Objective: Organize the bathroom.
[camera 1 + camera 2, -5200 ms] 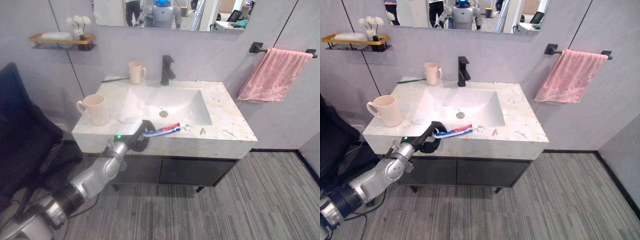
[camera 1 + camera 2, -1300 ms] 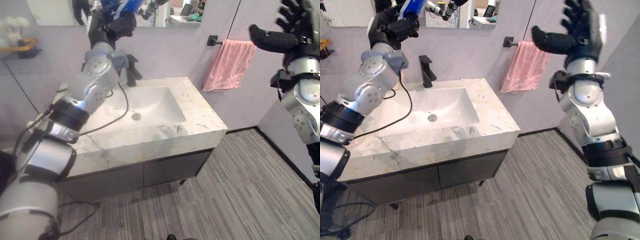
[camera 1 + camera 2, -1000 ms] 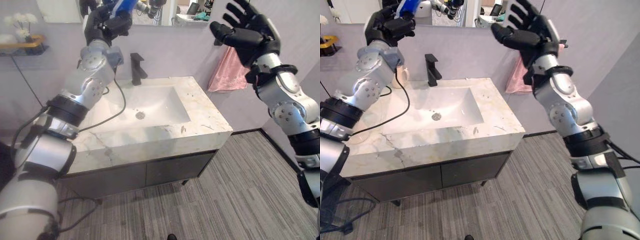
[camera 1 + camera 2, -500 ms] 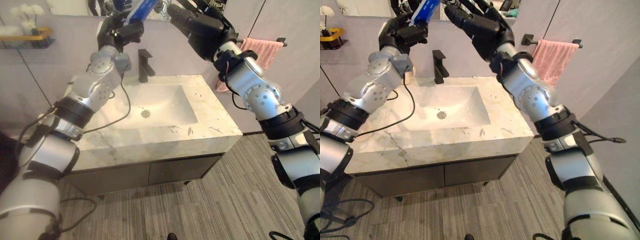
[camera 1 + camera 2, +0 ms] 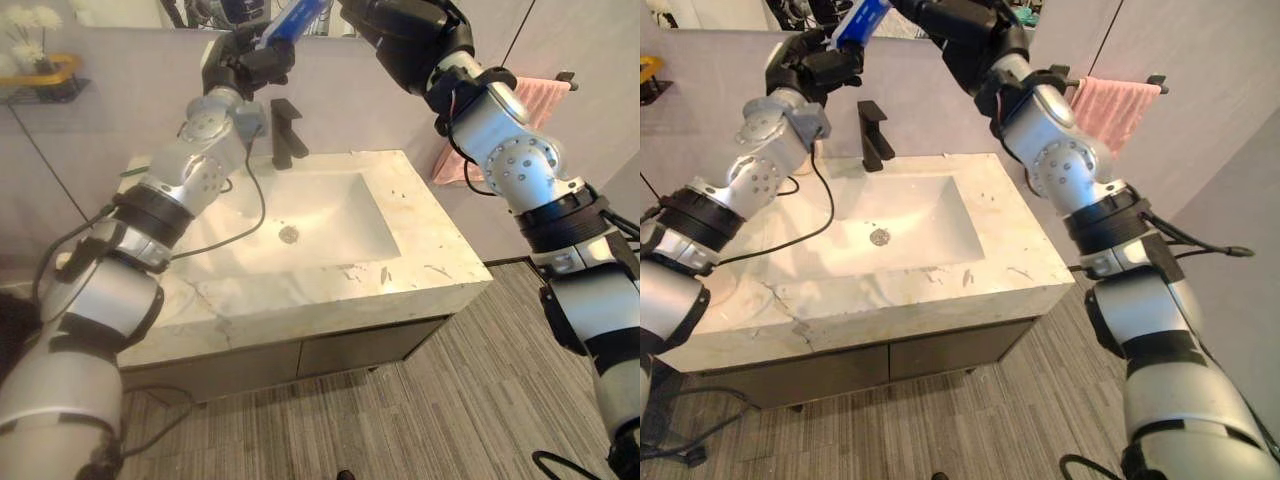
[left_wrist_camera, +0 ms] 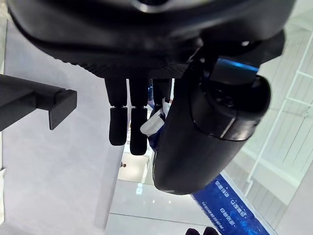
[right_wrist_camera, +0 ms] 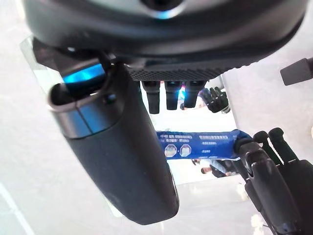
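Both of my hands are raised high above the marble vanity top (image 5: 420, 285), up by the mirror (image 5: 710, 12) on the wall behind the black faucet (image 5: 286, 133). My left hand (image 5: 258, 62) is curled round the blue toothpaste tube (image 5: 296, 18), which sticks up and slants toward my right hand (image 5: 410, 35), its free end just beside that hand. In my right wrist view the tube (image 7: 200, 144) lies crosswise past my fingers (image 7: 168, 95), gripped at one end by the dark fingers of my left hand (image 7: 274, 181). My right hand sits just above and to the right of the faucet, close to the tube; its fingers hang fairly straight and I cannot tell whether they touch the tube. Below both hands, the white basin (image 5: 300, 220) is sunk in the vanity top with its drain (image 5: 289, 234) near the middle. A pink towel (image 5: 1110, 105) hangs on a black bar (image 5: 1155, 82) on the wall, to the right of the faucet and beyond my right arm.
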Motion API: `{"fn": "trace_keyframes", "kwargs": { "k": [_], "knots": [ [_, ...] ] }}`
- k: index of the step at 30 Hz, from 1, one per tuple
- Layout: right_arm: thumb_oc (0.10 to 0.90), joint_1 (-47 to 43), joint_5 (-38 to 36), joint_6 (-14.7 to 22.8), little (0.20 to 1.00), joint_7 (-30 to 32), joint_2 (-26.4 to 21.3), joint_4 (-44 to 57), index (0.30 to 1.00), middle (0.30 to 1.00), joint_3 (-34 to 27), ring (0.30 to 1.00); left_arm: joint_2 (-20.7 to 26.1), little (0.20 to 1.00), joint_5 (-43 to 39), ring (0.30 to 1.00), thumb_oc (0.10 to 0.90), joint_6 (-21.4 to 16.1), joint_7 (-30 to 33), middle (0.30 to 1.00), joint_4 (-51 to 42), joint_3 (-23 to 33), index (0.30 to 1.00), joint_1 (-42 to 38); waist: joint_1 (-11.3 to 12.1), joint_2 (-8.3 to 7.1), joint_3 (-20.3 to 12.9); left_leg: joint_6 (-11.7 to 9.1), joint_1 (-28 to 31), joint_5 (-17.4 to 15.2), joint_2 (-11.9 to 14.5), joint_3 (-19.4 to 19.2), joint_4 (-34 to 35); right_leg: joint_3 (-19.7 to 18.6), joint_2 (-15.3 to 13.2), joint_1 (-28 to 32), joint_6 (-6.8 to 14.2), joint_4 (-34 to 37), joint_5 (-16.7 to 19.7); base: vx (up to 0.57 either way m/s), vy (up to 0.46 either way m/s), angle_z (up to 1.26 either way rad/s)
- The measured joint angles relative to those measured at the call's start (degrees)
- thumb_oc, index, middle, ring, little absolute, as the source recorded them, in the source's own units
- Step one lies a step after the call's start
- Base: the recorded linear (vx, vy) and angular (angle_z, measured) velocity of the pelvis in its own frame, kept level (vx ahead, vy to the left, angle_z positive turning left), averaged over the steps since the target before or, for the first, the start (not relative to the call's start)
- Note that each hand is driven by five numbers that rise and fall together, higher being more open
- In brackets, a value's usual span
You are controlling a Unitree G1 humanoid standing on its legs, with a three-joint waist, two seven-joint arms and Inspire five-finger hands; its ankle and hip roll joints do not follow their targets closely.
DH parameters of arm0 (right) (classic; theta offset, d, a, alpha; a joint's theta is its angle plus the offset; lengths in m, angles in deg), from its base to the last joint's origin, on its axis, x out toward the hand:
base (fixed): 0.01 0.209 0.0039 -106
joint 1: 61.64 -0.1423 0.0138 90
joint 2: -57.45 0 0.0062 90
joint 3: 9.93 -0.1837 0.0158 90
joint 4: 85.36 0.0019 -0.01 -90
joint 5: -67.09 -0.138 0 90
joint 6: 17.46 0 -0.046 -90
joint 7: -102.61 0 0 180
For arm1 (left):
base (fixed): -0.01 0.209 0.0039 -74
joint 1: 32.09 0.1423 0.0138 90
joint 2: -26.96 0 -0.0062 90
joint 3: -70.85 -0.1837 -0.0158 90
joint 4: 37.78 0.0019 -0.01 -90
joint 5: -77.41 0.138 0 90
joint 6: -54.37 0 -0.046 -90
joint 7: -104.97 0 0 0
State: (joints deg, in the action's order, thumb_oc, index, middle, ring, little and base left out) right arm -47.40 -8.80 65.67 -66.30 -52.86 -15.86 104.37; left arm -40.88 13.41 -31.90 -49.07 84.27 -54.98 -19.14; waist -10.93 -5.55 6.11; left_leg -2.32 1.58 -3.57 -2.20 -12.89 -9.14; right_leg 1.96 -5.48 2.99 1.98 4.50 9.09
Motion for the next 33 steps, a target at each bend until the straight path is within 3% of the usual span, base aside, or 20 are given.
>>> {"fn": "trace_keyframes", "kwargs": {
  "k": [1,2,3,4,6,7,8,9,11,20,29,33],
  "knots": [
    [0.800,-1.04,0.97,-0.03,0.900,-0.02,0.10,-1.47,0.900,0.900,0.04,0.900,0.08,0.300,-0.98,0.300,0.400,0.02,-0.19,0.300,0.00,-0.74,0.300,-0.58,0.31,0.58,-0.54,1.88,-0.50,0.86,-0.68,1.57,8.95,-0.05,-0.33,-0.35,0.02,-0.01,-0.02,0.01,-0.002,0.13],
    [0.800,-2.10,1.21,0.01,0.900,-0.02,-0.63,-2.02,0.900,0.900,0.00,0.900,0.38,0.300,-1.17,0.300,0.400,0.03,-0.38,0.300,0.42,-2.06,0.300,-2.39,-0.22,2.76,-0.63,2.31,-1.15,7.80,1.14,2.50,14.68,0.90,1.08,-0.50,1.13,-0.01,-0.79,0.00,0.000,0.00],
    [0.800,-2.07,1.21,0.13,0.900,-0.06,-0.94,-1.97,0.900,0.900,-0.05,0.900,0.49,0.300,-1.17,0.300,0.400,0.03,-0.46,0.300,0.50,-2.51,0.300,-3.04,0.18,3.50,-0.65,3.42,-1.10,9.60,2.68,2.38,14.36,0.62,1.73,-0.21,2.65,-0.01,-1.90,0.00,-0.005,-0.13],
    [0.800,-1.74,1.20,0.12,0.900,-0.32,-0.99,-1.96,0.900,0.900,0.24,0.900,0.99,0.300,-1.17,0.300,0.400,-0.48,-0.72,0.300,0.35,-2.61,0.300,-3.30,0.32,2.92,-0.88,3.58,0.06,8.15,2.31,2.32,14.33,0.26,1.63,0.61,4.18,-0.10,-3.08,0.00,-0.002,-0.28],
    [0.800,-1.82,1.18,0.03,0.900,-1.05,-1.05,-2.32,0.900,0.900,0.78,0.900,0.90,0.300,-1.32,0.300,0.400,-0.66,-0.73,0.300,0.58,-2.81,0.300,-3.51,0.29,3.54,-0.60,4.11,1.31,8.50,2.73,2.52,14.32,0.90,1.71,-1.66,4.88,-5.64,-3.78,0.00,0.000,-0.23],
    [0.800,-1.86,1.16,0.02,0.900,-1.36,-1.06,-2.49,0.900,0.900,1.00,0.900,0.94,0.300,-1.40,0.300,0.400,-0.72,-0.76,0.300,0.70,-3.01,0.300,-3.65,0.25,3.67,-0.68,4.23,1.59,8.57,2.86,2.99,14.31,1.22,2.00,-2.46,5.64,-5.44,-6.40,0.00,0.000,-0.13],
    [0.800,-1.98,1.15,0.00,0.900,-1.68,-1.06,-2.63,0.900,0.900,1.01,0.900,0.96,0.300,-1.56,0.300,0.400,-0.89,-0.94,0.300,1.17,-3.26,0.300,-4.10,0.04,3.27,-0.93,4.18,1.68,8.53,2.43,3.22,14.32,1.00,1.92,-2.10,5.69,-2.18,-6.19,0.00,0.000,0.00],
    [0.800,-2.94,1.15,0.00,0.900,-2.22,-1.04,-3.27,0.900,0.900,1.02,0.900,1.24,0.300,-1.73,0.300,0.400,-1.11,-0.96,0.300,1.38,-3.32,0.300,-4.72,-0.37,2.23,-1.38,3.50,1.86,8.06,0.82,3.52,14.32,1.01,1.22,-2.27,5.85,0.49,-1.93,0.00,0.005,0.19],
    [0.800,-3.59,1.14,0.06,0.900,-2.31,-1.30,-3.61,0.900,0.900,1.08,0.900,1.43,0.300,-3.10,0.300,0.400,-1.16,-0.94,0.300,1.27,-3.63,0.300,-4.90,0.26,2.29,-1.55,3.00,2.34,7.49,-0.05,3.86,14.36,2.30,0.57,-1.79,4.63,0.17,-2.15,0.00,0.008,0.11],
    [0.800,-3.82,0.58,0.04,0.900,-3.39,-1.48,-6.40,0.900,0.900,2.10,0.900,2.07,0.300,-5.05,0.300,0.400,-1.16,-1.97,0.300,2.37,-4.52,0.300,-5.34,-0.23,2.31,-1.56,2.77,2.20,7.33,0.86,3.83,14.40,2.37,1.56,-1.85,4.59,0.15,-2.19,-0.02,-0.002,-0.01],
    [0.800,-4.01,-1.44,0.06,0.900,-4.75,-1.55,-7.92,0.900,0.900,3.70,0.900,2.36,0.300,-6.23,0.300,0.400,-1.16,-2.82,0.300,2.35,-6.38,0.300,-5.91,-0.48,2.35,-1.59,2.35,1.63,6.19,1.21,3.79,14.44,2.36,1.71,-2.62,3.22,0.16,-2.68,0.00,0.000,0.00],
    [0.800,-4.31,-2.11,0.06,0.900,-5.92,-2.20,-8.60,0.900,0.900,4.88,0.900,2.47,0.300,-7.79,0.300,0.400,-1.16,-3.19,0.300,2.35,-6.55,0.300,-6.06,-0.44,3.19,-2.40,2.43,1.04,6.26,1.23,3.82,14.44,2.37,1.77,-3.20,3.10,0.16,-2.57,0.00,0.001,-0.01]
  ]
}}
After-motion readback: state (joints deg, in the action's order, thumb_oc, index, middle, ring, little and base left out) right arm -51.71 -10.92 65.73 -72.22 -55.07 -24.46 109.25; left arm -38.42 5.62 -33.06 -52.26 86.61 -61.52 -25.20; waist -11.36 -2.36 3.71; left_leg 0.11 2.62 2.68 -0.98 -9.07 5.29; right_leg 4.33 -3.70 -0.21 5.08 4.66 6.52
